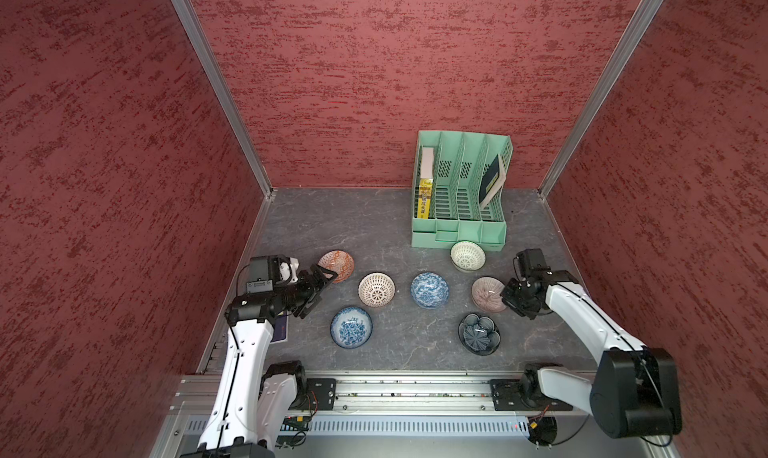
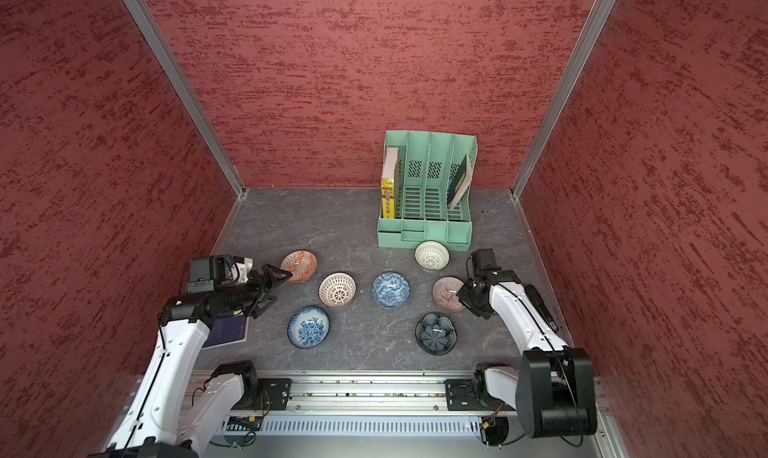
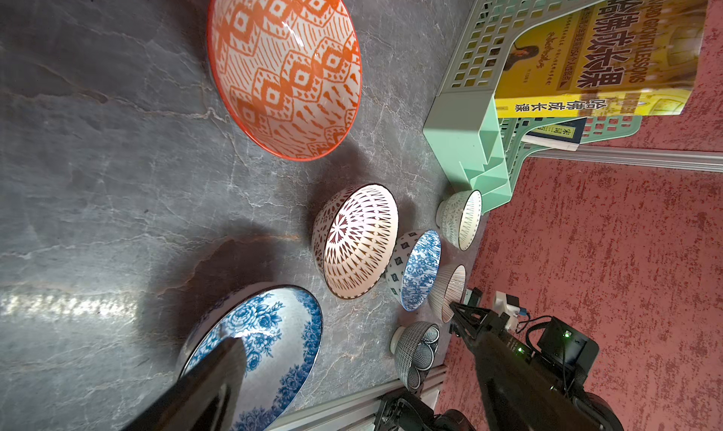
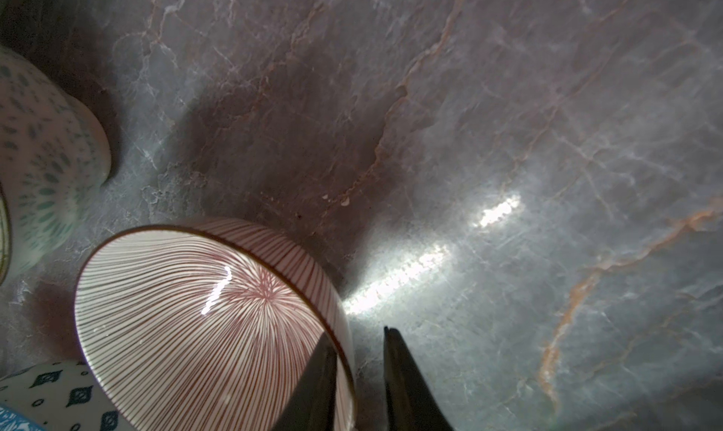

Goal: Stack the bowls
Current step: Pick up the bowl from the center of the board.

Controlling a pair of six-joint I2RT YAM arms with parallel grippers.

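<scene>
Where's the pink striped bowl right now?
In both top views the pink striped bowl sits on the table's right side, between the far cream lattice bowl and dark flower bowl, its rim straddled by the right pincer.

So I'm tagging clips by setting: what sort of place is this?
Probably a robot test cell, not a kitchen: red textured wall panels in aluminium framing, two white-and-black robot arms mounted on an aluminium rail, and patterned ceramic bowls staged on a grey marble-look tabletop.
</scene>
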